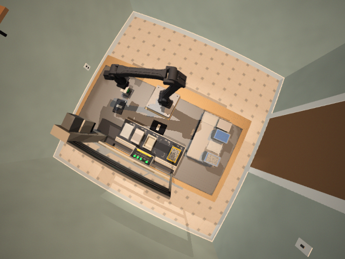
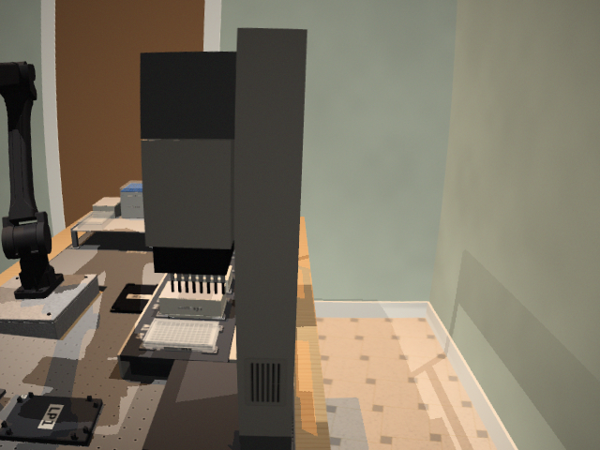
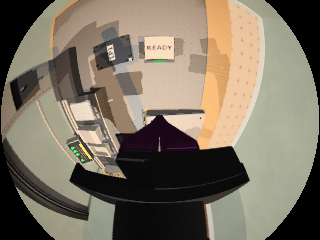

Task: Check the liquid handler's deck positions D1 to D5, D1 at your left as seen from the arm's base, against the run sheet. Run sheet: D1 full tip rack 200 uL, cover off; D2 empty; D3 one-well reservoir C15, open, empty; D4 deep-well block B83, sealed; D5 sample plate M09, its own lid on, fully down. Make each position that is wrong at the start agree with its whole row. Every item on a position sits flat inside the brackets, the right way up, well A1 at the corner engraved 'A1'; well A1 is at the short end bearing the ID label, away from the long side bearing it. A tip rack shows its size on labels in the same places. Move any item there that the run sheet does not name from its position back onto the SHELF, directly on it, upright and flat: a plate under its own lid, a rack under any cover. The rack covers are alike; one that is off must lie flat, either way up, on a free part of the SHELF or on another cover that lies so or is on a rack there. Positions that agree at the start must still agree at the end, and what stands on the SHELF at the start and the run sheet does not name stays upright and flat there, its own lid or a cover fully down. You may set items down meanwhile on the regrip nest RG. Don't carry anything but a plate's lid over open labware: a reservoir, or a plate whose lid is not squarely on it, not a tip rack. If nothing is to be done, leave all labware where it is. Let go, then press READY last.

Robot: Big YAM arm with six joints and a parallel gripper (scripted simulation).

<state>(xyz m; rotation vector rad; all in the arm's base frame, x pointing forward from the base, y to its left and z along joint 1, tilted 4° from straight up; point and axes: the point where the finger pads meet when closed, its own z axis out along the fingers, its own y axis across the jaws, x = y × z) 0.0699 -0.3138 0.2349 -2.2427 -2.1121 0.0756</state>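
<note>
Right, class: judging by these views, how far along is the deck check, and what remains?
Done, apparently: the deck carries its labware, four green lamps are lit, and items sit on the shelf. Labels are too small to confirm.

In hand: the gripper is shut on nothing, poised above the READY button.

Left: pressing READY.

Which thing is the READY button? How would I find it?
Start at the black arm's square grey base plate. Follow the arm out to its shut gripper; just under it sits the READY button, a small white box with a thin green strip along one edge, unlike the dark plate beside it.
</note>
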